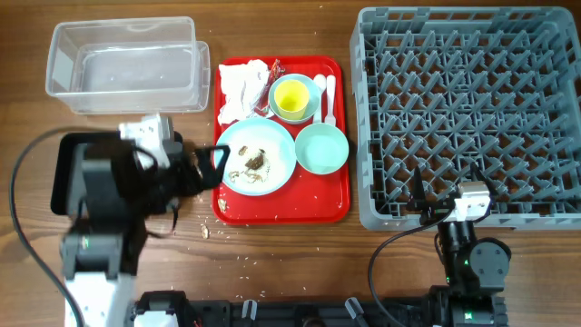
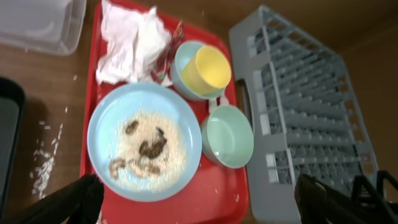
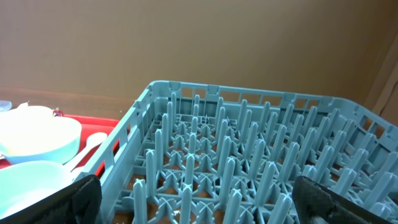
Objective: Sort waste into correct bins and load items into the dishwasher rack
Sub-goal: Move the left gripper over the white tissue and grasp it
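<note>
Currently, left hand [image 1: 216,164], opened wide, faces the scrap-laden plate [image 1: 257,156] just beside it; right hand [image 1: 449,188], likewise open, stands farther.

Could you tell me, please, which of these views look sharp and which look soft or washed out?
Overhead: evenly lit, the dishwasher rack crisp, the left arm slightly smeared. Left wrist: soft throughout, the plate slightly blurred. Right wrist: the mint-green bowl washed out nearly white.
</note>
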